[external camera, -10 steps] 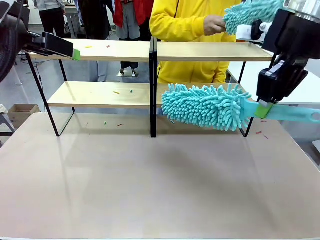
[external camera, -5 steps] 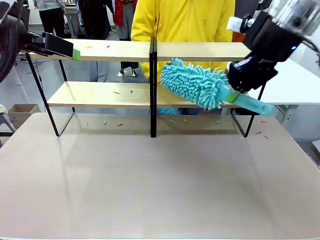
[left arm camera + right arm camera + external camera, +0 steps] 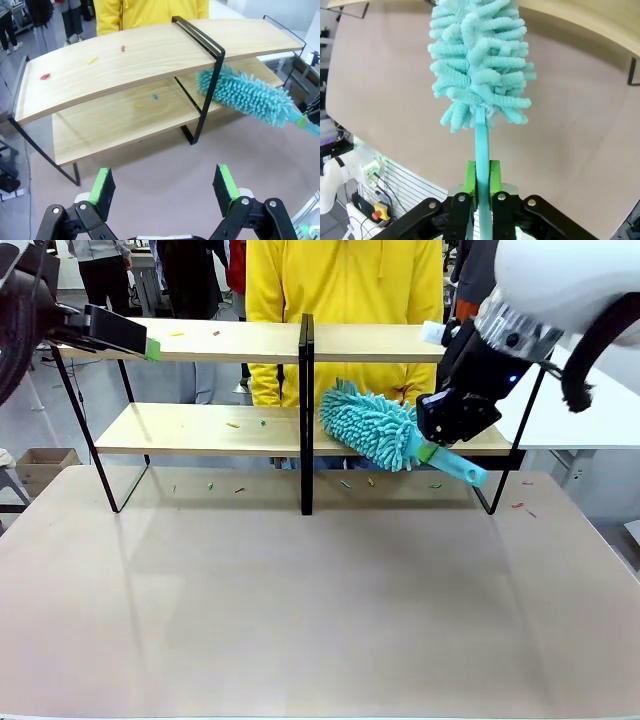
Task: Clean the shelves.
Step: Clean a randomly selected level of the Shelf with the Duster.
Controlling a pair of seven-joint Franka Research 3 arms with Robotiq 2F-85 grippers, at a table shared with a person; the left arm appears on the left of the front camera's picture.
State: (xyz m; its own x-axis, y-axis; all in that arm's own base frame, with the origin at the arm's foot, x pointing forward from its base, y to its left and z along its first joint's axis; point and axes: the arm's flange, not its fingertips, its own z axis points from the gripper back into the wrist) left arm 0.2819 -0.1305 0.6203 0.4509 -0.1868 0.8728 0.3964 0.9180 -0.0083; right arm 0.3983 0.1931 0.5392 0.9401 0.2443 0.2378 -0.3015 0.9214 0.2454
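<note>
Shelves [image 3: 220, 340] stand across the far side of the desk [image 3: 300, 620], two light-wood boards in a thin black frame, right in front of the right hand [image 3: 428, 452]. That hand is clamped tight on the handle of a teal microfibre duster [image 3: 370, 428]. Its fluffy head juts out ahead of the fingertips between the two boards, low over the lower one, its tip beside the black middle upright. So this looks like the sweeping step, lower board, right half.

Left hand [image 3: 162, 187] hangs off to the side, green pads wide apart and holding nothing, with the shelves ahead of it and below. Plenty left to do, I'd say. Small coloured scraps [image 3: 92, 60] dot the upper board ahead of that hand, more sit on the lower board, and some lie on the desk beneath.

Next move probably calls for a level drag of the head along the board, without snagging that upright. Desk is a plain, smooth, pale-brown top. Beyond both hands, a person in a yellow hoodie [image 3: 345, 280] stands close behind the shelves.
</note>
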